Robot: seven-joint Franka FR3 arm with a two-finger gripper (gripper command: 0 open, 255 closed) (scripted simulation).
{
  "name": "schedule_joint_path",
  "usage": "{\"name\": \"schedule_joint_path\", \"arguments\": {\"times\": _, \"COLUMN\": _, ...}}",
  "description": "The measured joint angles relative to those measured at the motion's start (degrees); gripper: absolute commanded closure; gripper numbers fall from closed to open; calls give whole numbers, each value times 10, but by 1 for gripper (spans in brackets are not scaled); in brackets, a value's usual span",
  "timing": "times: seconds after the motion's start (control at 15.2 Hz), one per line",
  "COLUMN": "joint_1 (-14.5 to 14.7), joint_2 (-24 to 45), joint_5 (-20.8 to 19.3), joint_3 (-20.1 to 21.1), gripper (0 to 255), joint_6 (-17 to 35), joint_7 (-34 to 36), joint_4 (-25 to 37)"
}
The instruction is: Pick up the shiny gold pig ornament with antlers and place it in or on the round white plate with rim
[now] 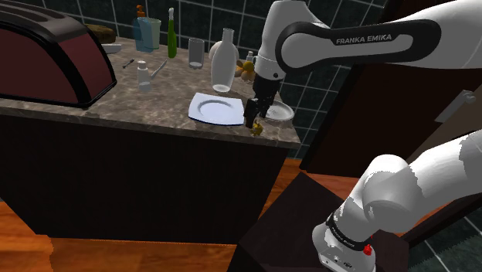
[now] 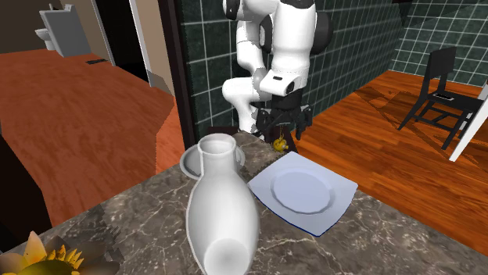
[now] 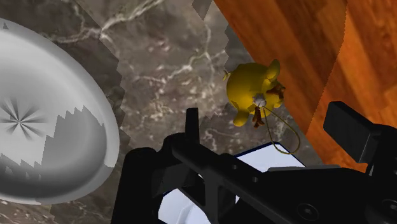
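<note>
I've got the pincer [image 1: 253, 117] released, fingers spread and hanging just above the gold pig ornament [image 3: 253, 92], which sits untouched at the marble tabletop's [image 3: 165, 57] edge, between the round white plate [image 3: 44, 127] and the wooden floor [image 3: 286, 38].

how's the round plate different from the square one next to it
The round plate has a circular raised rim; the square plate has four corners around a round well. The square plate looks wider than the round plate. The square plate's edge shows dark blue; the round plate's does not. Both are white and lie flat on the marble counter.
</note>
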Motion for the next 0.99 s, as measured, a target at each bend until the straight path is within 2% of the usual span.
{"name": "schedule_joint_path", "arguments": {"times": 0.26, "joint_1": 0, "joint_2": 1, "joint_5": 0, "joint_3": 0, "gripper": 0, "joint_6": 1, "joint_7": 0, "joint_4": 0}}
{"name": "schedule_joint_path", "arguments": {"times": 0.33, "joint_1": 0, "joint_2": 1, "joint_5": 0, "joint_3": 0, "gripper": 255, "joint_6": 1, "joint_7": 0, "joint_4": 0}}
{"name": "schedule_joint_path", "arguments": {"times": 0.99, "joint_1": 1, "joint_2": 0, "joint_5": 1, "joint_3": 1, "gripper": 255, "joint_6": 2, "joint_7": 0, "joint_4": 0}}
